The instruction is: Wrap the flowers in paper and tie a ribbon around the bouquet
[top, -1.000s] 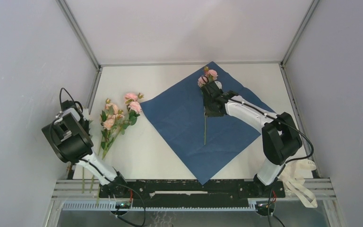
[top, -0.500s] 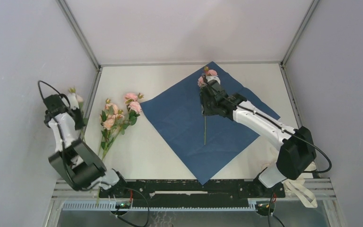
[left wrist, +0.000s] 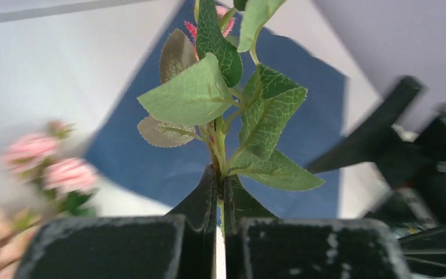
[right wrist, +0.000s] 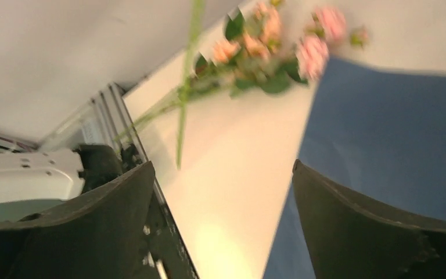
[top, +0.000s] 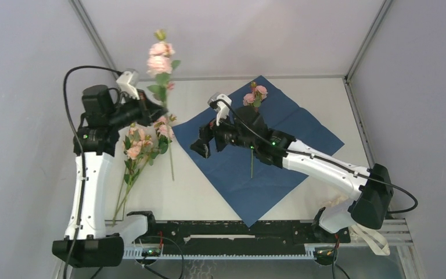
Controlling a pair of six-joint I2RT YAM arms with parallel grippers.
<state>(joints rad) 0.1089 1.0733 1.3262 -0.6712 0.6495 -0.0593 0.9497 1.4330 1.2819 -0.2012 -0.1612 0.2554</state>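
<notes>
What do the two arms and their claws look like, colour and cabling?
The left arm and right arm have glossy white link shells between bulky black joint housings. A thin black cable loops loosely off each. The left claw and right claw have matt black fingers tapering to the tip, scuffed grey along the edges.

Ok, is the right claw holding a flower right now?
No, the right claw stands wide open with nothing between its jaws, and a single flower lies on the blue paper.
</notes>
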